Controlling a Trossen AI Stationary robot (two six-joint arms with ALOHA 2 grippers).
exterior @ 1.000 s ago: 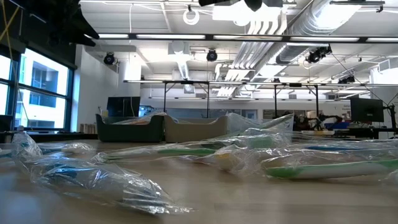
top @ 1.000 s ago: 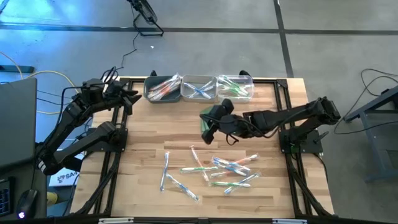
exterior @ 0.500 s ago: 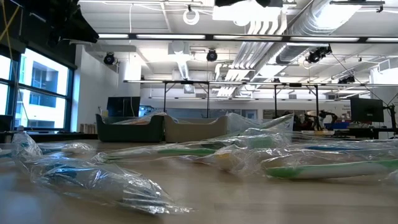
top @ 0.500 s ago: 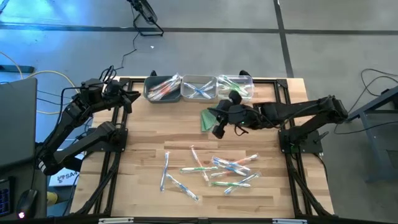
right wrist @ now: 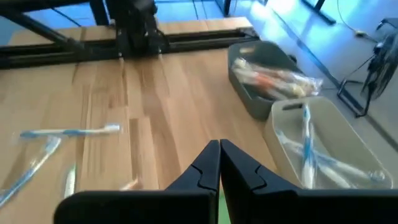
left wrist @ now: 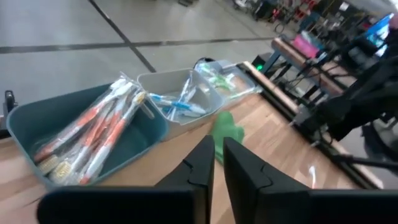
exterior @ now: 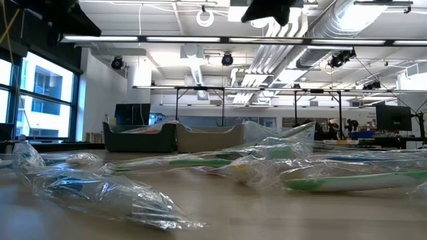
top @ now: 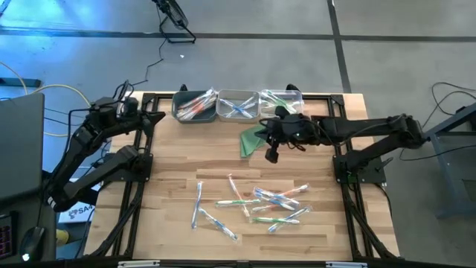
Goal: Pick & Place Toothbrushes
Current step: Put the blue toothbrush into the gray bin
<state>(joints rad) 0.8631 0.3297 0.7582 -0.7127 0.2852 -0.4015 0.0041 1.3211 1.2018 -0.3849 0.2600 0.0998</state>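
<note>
Your right gripper (top: 271, 155), pinched shut on a green toothbrush (top: 251, 141) (packaged), could drop it short of the clear bin (top: 285, 103) just beyond.

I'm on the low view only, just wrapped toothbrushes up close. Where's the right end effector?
Observer: The right end effector hangs shut beside the green cloth, in front of the bins.
Operator: And the left?
Observer: The left end effector is at the table's back left corner.
Operator: How are the bins sorted?
Observer: Orange toothbrushes fill the dark bin, blue ones the middle bin, green ones the right bin.
</note>
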